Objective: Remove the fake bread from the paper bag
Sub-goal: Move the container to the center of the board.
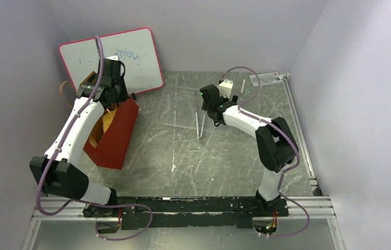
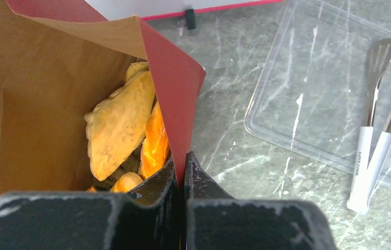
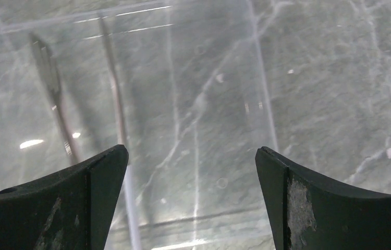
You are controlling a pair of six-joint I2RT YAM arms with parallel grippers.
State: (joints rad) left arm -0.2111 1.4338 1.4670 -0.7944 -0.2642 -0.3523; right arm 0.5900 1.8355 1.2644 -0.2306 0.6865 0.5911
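Observation:
The red paper bag (image 1: 114,133) stands upright at the left of the table, its brown inside showing. My left gripper (image 2: 184,159) is shut on the bag's red rim (image 2: 175,88). Inside the bag I see golden-orange bread pieces (image 2: 120,122), one bright orange loaf (image 2: 154,140) and a small rounded piece (image 2: 125,182). My right gripper (image 3: 191,156) is open and empty, hovering low over a clear plastic tray (image 3: 209,78) with metal tongs (image 3: 52,99) to its left. In the top view the right gripper (image 1: 211,107) is near the table's middle back.
A whiteboard with a red frame (image 1: 115,60) leans against the back wall behind the bag. The clear tray (image 1: 193,107) lies mid-table with the tongs (image 1: 200,125) on it. The tongs also show in the left wrist view (image 2: 376,130). Walls close both sides.

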